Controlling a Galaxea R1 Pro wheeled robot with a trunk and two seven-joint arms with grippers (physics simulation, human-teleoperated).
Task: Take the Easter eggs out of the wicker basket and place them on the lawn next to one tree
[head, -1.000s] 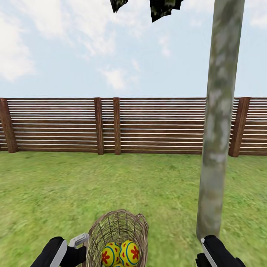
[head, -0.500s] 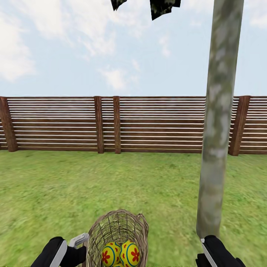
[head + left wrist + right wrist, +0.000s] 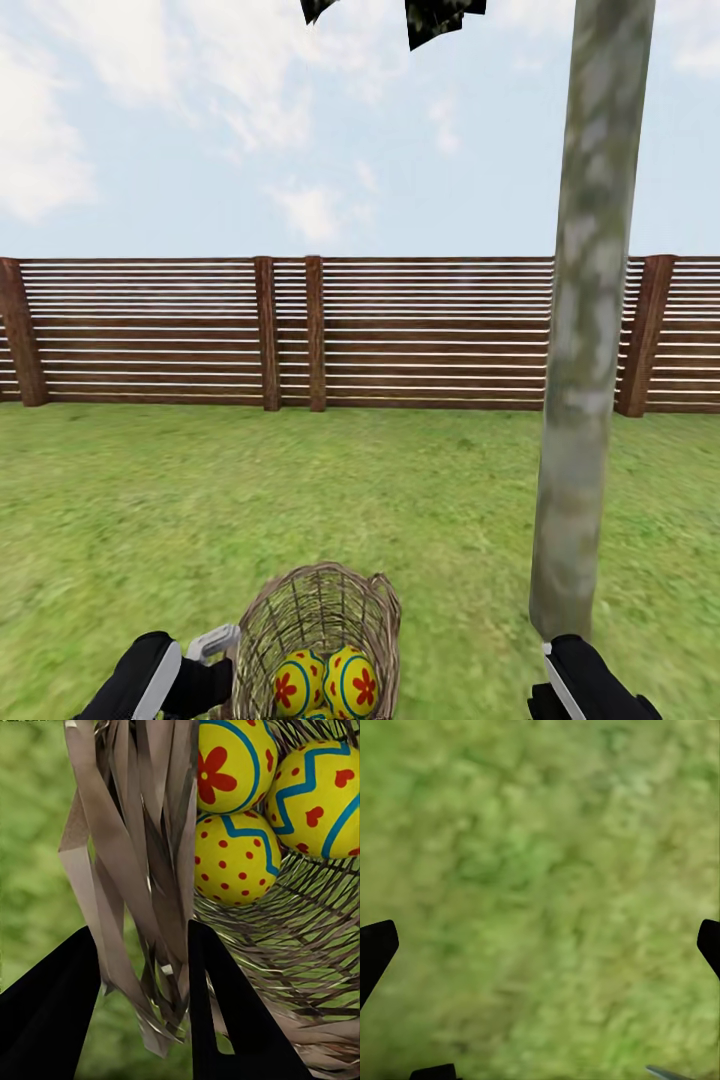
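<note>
Presently the left gripper (image 3: 142,967) is clamped on the woven wall of the wicker basket (image 3: 135,870), one finger outside and one inside. All three Easter eggs (image 3: 236,859) lie in the basket just beyond the inner finger. The right gripper (image 3: 540,937) is spread wide over bare lawn (image 3: 540,855), holding nothing. The tree (image 3: 585,330) trunk rises just ahead of the right arm, apparently close, though its base is partly hidden.

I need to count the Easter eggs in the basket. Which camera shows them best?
The left wrist view: three Easter eggs show in its upper right part, close up inside the wicker basket. The head view catches two eggs at its bottom edge, partly cropped. The right wrist view looks at lawn.
</note>
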